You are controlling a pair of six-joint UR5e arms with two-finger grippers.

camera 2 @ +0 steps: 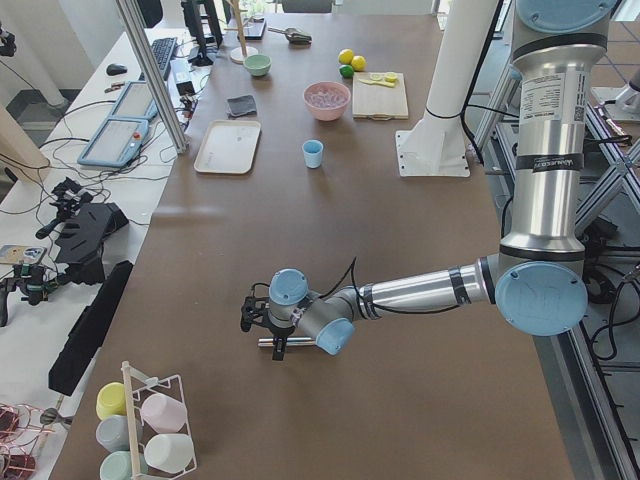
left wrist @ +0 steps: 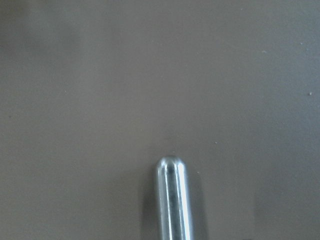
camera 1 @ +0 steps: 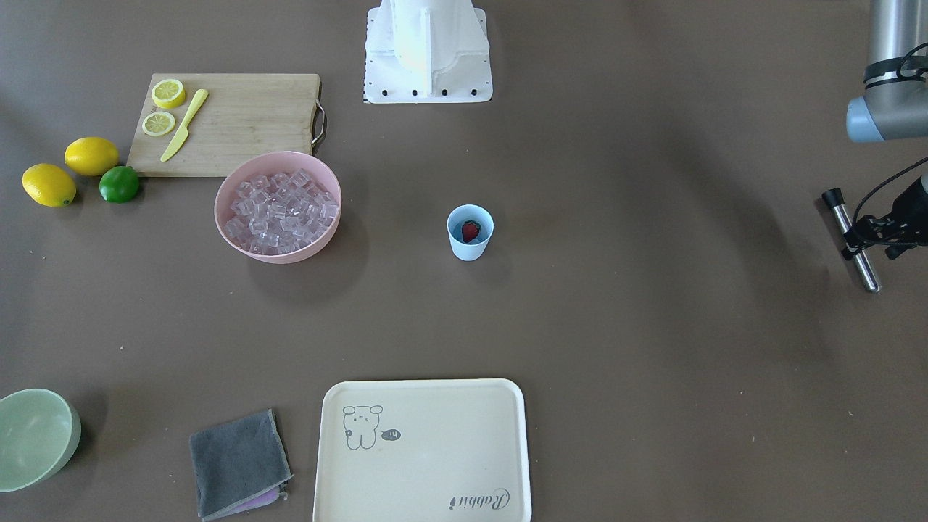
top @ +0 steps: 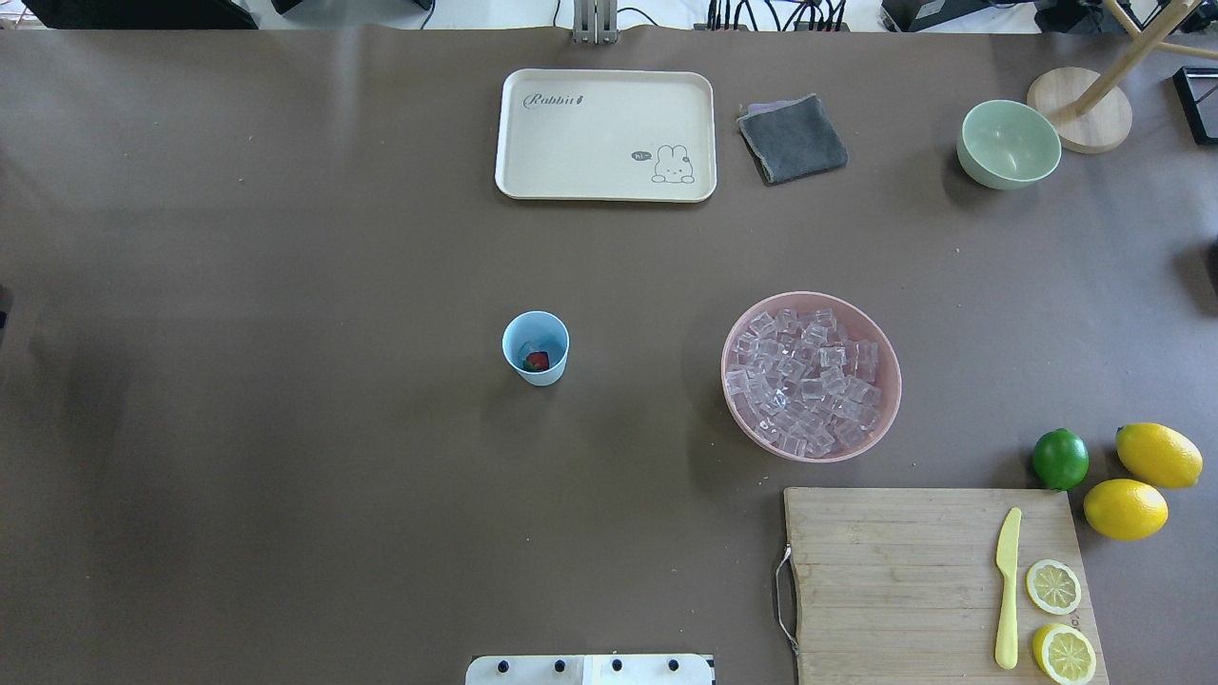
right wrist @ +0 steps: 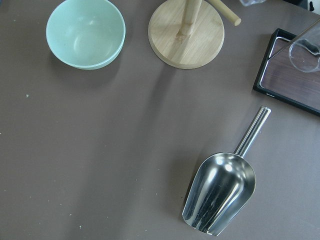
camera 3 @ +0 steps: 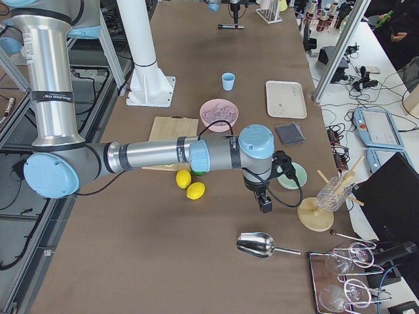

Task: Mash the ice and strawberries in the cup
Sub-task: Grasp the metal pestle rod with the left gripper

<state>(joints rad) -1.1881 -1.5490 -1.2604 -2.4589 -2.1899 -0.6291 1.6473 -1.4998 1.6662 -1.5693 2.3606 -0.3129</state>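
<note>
cup (camera 1: 467, 251): 1
strawberry (camera 1: 471, 231): 1
ice cubes (camera 1: 279, 210): heap, uncountable
pink bowl (camera 1: 220, 210): 1
green bowl (camera 1: 32, 438): 1
whole lemons (camera 1: 91, 156): 2
lemon halves (camera 1: 168, 93): 2
lime (camera 1: 119, 184): 1
knife (camera 1: 184, 125), board (camera 1: 246, 123), tray (camera 1: 435, 449), cloth (camera 1: 235, 460), scoop (right wrist: 220, 197), metal rod (camera 1: 855, 250): 1 ea.

The left pincer (camera 1: 850, 243) is black and straddles a silvery rod (camera 1: 868, 272) with a black cap. Well off from it, the light blue cup (camera 1: 470, 250) shows a red strawberry (camera 1: 471, 230); farther still, a pink bowl (camera 1: 279, 255) of clear, pinkish ice (camera 1: 279, 210).

A: Room around the cup (camera 1: 470, 233)?
B: Bare table (camera 1: 616, 326) on every side, so I can reach it from above. The nearest obstacle is the pink bowl (camera 1: 290, 255), well apart on my right; the tray (camera 1: 435, 464) lies beyond.
</note>
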